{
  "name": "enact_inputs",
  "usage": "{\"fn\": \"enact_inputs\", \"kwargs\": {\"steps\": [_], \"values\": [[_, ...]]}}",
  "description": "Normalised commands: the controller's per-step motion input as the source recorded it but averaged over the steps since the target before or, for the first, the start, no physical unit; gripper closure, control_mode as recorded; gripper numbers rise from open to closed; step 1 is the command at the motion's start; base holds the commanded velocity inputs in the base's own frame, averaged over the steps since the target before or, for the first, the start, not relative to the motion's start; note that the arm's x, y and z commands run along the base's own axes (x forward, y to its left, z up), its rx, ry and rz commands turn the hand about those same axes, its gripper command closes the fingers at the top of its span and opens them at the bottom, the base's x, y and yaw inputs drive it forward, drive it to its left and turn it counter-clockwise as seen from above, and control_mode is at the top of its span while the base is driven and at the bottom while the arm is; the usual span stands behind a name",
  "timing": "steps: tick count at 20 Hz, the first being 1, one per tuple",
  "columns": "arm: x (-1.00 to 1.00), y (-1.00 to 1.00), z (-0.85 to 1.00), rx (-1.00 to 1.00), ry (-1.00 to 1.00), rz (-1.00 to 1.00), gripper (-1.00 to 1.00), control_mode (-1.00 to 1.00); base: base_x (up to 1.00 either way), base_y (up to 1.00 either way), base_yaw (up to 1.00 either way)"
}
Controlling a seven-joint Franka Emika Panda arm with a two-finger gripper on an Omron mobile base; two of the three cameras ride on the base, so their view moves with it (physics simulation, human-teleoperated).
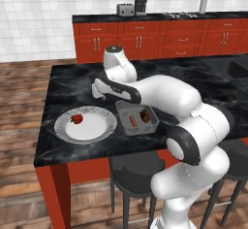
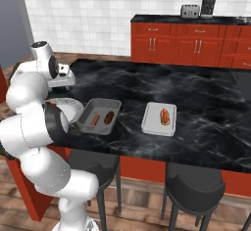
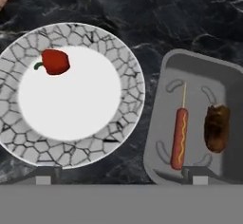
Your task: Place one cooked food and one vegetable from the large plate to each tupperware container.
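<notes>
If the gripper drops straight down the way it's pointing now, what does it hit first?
Probably the black marble counter between the speckled round plate and the grey rectangular tray, though depth is unclear; open jaws might clip either rim.

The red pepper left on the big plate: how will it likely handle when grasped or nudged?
The red pepper looks rounded and glossy, so it may roll or slip between the open fingers. It seems small and probably light. It lies on the plate's smooth surface, so a nudge could slide it.

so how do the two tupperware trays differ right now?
The near tray, beside the large plate, holds two items: the thin sausage and the dark brown lump. The far tray, apart from the plate, holds one: the hot dog in a bun. Both are shallow grey rectangles on the black counter.
</notes>
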Motion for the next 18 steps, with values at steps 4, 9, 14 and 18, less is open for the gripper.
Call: {"fn": "enact_inputs", "kwargs": {"steps": [4,9,14,18], "values": [[0.35,0.89,-0.07,-0.08,0.01,0.01,-1.0,-1.0,0.0,0.0,0.0],[0.17,0.52,-0.14,0.13,-0.02,-0.01,-1.0,-1.0,0.0,0.0,0.0],[0.02,0.54,-0.47,0.15,0.05,0.08,-1.0,-1.0,0.0,0.0,0.0],[0.29,0.33,-0.29,0.0,-0.02,0.06,-1.0,-1.0,0.0,0.0,0.0]]}}
